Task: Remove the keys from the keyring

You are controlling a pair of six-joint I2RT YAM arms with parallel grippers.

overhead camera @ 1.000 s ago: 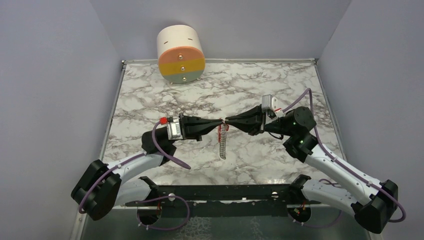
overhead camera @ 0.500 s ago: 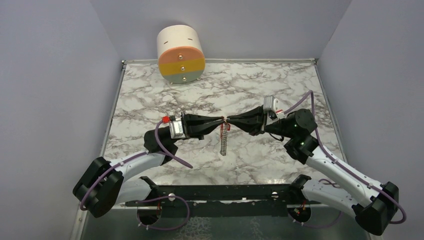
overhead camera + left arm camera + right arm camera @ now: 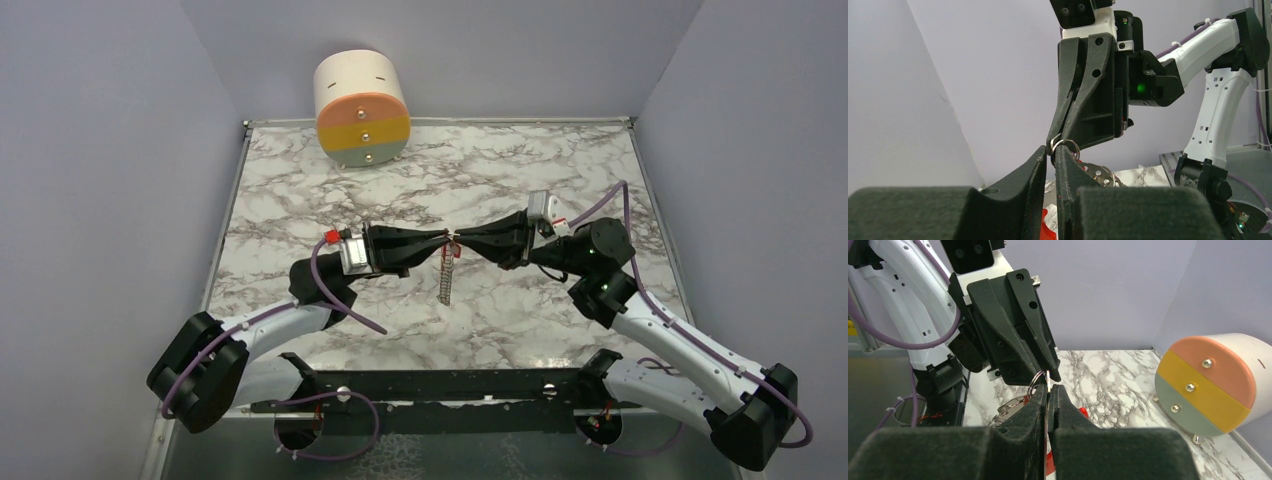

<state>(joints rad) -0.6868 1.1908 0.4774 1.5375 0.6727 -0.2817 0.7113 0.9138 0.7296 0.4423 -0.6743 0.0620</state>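
One left gripper (image 3: pixel 1050 152) and one right gripper (image 3: pixel 1048 390), one keyring (image 3: pixel 1066 148) where their tips meet, keys (image 3: pixel 446 282) hanging below them too bunched to count, one three-drawer drum (image 3: pixel 362 110) well beyond them.

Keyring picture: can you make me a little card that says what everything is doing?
keyring: up in the air, between the tips of both grippers
right gripper: shut on the keyring
left gripper: tips at the keyring with a narrow gap between them; can't tell if it grips
keys: hanging below the keyring, not off it yet
table: marble pattern
round box: at the far edge; pink, yellow and grey stripes
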